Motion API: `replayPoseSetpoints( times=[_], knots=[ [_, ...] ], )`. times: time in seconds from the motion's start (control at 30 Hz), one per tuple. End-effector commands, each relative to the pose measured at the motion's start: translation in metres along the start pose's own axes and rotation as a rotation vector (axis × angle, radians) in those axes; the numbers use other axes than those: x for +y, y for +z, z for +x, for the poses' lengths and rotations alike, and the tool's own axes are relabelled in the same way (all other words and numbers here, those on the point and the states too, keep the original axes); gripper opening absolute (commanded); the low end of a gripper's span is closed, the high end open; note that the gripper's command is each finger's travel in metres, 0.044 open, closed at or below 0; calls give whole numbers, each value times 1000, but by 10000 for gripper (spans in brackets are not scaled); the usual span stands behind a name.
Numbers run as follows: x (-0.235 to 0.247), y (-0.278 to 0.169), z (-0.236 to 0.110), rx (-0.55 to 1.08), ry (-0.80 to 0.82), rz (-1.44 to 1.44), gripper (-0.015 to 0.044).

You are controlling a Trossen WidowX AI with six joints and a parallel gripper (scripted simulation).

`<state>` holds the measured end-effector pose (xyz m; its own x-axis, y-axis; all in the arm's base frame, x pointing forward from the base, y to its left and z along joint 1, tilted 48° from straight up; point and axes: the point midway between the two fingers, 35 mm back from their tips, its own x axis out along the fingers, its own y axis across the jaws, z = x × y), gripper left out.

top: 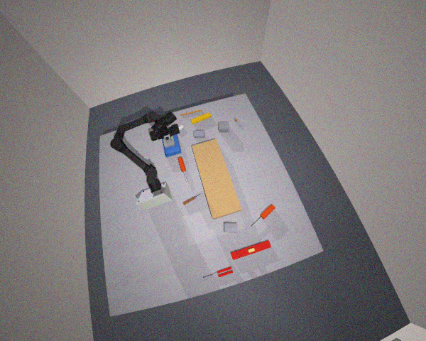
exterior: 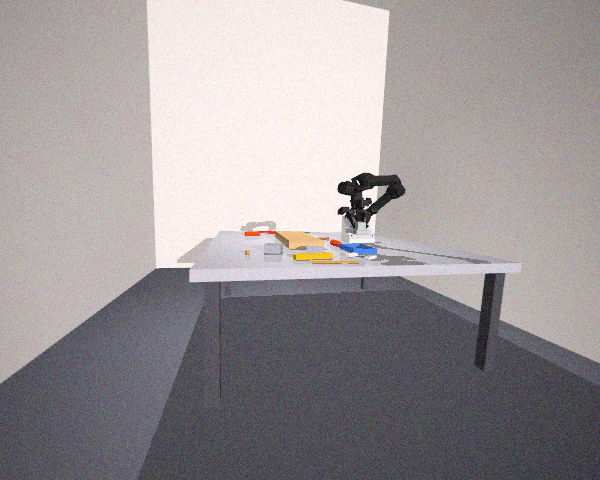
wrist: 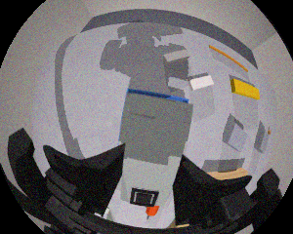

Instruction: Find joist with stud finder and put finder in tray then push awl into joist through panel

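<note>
Claw (wrist: 148, 175) clamped on grey stud finder (wrist: 146, 185) above blue tray (top: 172, 148); release, awl (top: 190, 199) pickup and panel (top: 216, 177) piercing remaining.

The hand (top: 167, 136), closed on the grey stud finder (top: 168, 140), hangs above the blue tray (top: 172, 149) with open air beneath it; the tray's low walls are the only bounds straight below. Just right of the tray the orange-handled screwdriver (top: 182, 163) lies between it and the wooden floor panel (top: 216, 177), leaving a narrow lane; a grey block (top: 198, 133) and a yellow bar (top: 200, 118) crowd the far side; the desk (top: 132, 256) left of the tray holds only the arm.
</note>
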<state>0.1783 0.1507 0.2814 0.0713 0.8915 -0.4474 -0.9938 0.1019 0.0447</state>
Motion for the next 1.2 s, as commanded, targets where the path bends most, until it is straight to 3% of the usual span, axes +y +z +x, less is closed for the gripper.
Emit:
replayPoseSetpoints(
  times=[0.0,1.17],
  knots=[
    [1,-1,4,4,-4,-6,0],
    [-1,-12,42,7,-7,-8,0]
  ],
)
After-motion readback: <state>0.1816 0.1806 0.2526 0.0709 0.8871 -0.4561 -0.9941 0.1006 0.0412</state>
